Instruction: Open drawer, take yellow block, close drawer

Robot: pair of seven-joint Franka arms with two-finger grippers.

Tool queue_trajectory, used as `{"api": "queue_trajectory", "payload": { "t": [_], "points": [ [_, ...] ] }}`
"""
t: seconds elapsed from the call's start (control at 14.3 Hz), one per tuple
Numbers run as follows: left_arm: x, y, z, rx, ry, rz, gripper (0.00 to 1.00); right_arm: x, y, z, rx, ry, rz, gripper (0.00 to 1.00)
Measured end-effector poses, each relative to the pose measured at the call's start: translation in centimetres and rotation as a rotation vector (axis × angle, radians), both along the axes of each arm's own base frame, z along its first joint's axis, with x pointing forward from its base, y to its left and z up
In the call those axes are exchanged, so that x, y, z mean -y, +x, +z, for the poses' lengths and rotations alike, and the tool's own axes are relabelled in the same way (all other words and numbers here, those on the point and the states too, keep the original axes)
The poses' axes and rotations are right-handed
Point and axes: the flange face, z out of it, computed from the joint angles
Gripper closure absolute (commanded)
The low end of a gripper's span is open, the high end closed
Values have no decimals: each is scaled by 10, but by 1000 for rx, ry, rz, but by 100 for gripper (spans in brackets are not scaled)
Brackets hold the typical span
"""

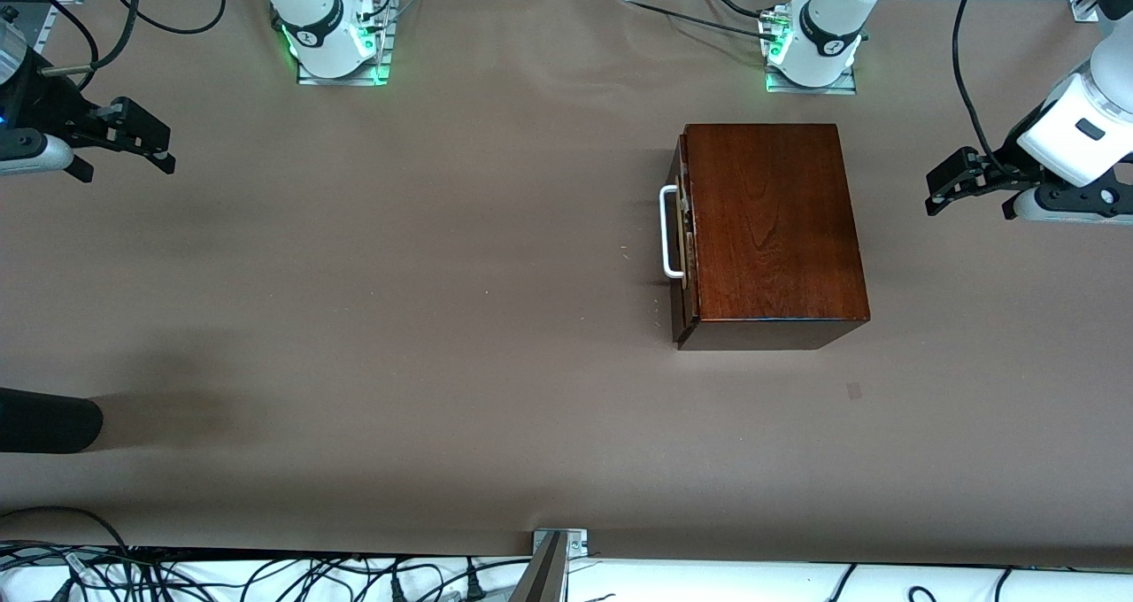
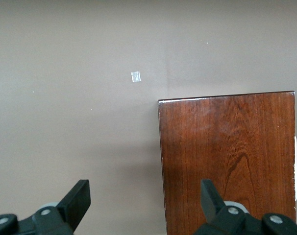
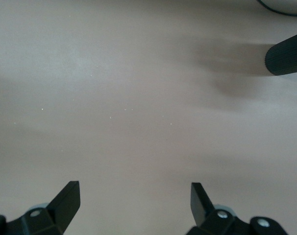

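While both grippers hover fingers apart at the table's ends, the drawer [image 1: 680,230] seems closed, well apart from them.

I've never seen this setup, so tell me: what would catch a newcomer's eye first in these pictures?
The glossy reddish-brown wooden box stands out, sitting toward the left arm's end of the table, its drawer shut with the white bar handle facing the right arm's end. The left gripper hangs open beside the box, and the right gripper hangs open over bare table at the right arm's end. No yellow block shows.
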Motion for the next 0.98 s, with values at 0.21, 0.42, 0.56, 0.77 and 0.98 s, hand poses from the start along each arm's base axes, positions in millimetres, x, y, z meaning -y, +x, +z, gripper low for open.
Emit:
{"api": "queue_trajectory", "payload": {
  "t": [0.21, 0.42, 0.56, 0.77, 0.98],
  "points": [
    [0, 0, 0, 0, 0, 0, 0, 0, 0, 0, 0, 0, 1, 0],
    [0, 0, 0, 0, 0, 5, 0, 0, 0, 0, 0, 0, 0, 0],
    [0, -1, -1, -6, 0, 11, 0, 0, 0, 0, 0, 0, -1, 0],
    [0, -1, -2, -13, 1, 23, 0, 1, 0, 0, -1, 0, -1, 0],
    [0, -2, -3, -23, 1, 24, 0, 1, 0, 0, -1, 0, -1, 0]
  ]
}}
